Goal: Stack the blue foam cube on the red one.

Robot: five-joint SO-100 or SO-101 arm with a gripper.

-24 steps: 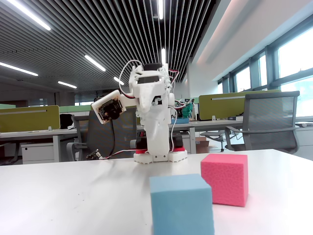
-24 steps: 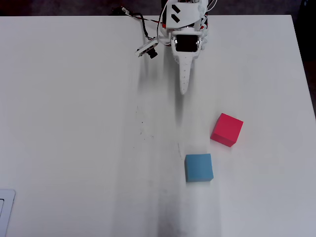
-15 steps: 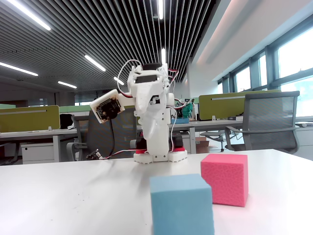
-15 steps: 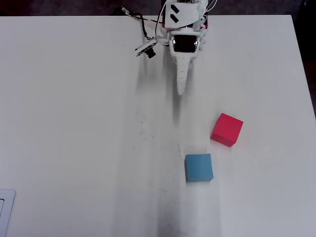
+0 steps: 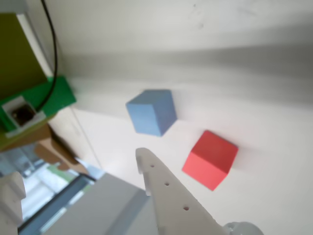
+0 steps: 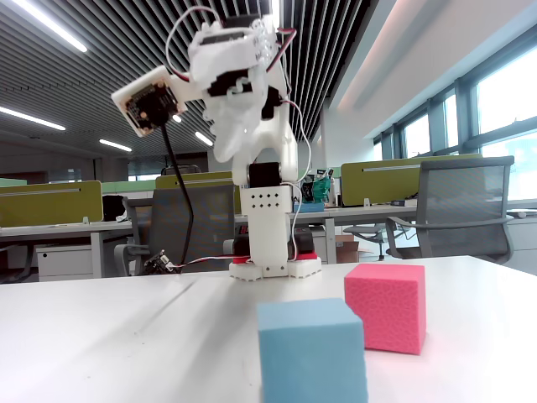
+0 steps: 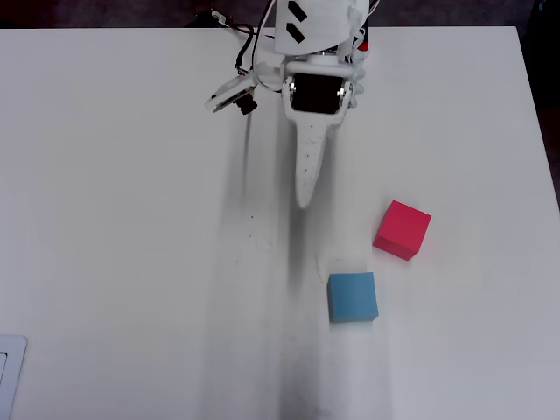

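1. The gripper (image 7: 304, 199) hangs above the white table (image 7: 131, 219), raised high on the arm, as the fixed view shows. It holds nothing.
2. In the overhead view one long white finger (image 7: 306, 162) points down the picture, toward the two cubes. In the wrist view the same finger (image 5: 166, 191) comes in from the lower edge, with small holes along it.
3. The fingers are open. Both fingers show in the wrist view, the second one at the lower left edge of the picture.
4. The blue foam cube (image 7: 353, 297) lies on the table beyond the fingertip, a little to the right of the finger's line in the overhead view. It is well away from the tip and does not touch it.
5. In the wrist view the blue foam cube (image 5: 151, 112) is just above the fingertip in the picture, clear of it.
6. The red one (image 7: 402, 230) lies on the table further to the right of the fingertip in the overhead view, well to the side of the finger's line.
7. In the wrist view the red one (image 5: 211, 159) sits to the right of the finger.
8. The two cubes are near each other but apart; a strip of bare table shows between them. In the fixed view the blue foam cube (image 6: 311, 351) stands nearer to the camera, and the red one (image 6: 386, 306) is behind it to the right.
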